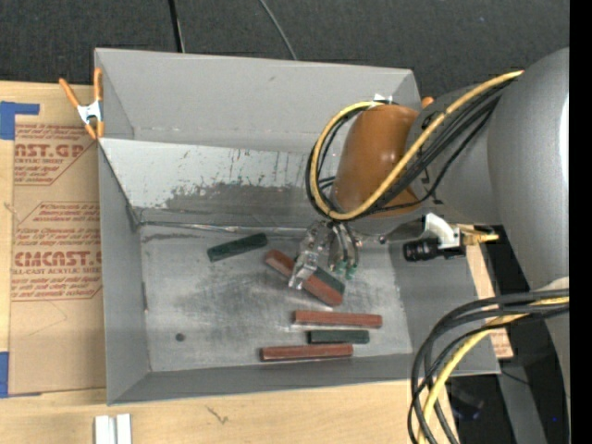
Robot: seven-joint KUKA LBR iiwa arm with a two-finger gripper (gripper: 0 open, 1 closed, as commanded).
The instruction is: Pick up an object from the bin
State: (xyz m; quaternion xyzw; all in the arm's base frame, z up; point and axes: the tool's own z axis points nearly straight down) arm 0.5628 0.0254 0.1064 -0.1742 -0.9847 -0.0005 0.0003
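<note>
My gripper [314, 271] hangs low over the right middle of the bin floor, under the orange wrist cover. Right beneath it lie two short reddish-brown blocks: one [277, 264] just to its left and one [324, 290] just below it, tilted. Its metal fingers reach down to these blocks, and whether either block is between them I cannot make out. A dark green bar [237, 246] lies further left.
Near the bin's front wall lie a long reddish-brown bar [338, 319], a short dark green bar [338, 337] and another long reddish-brown bar [306, 351]. The arm and its yellow-black cables cover the bin's right side.
</note>
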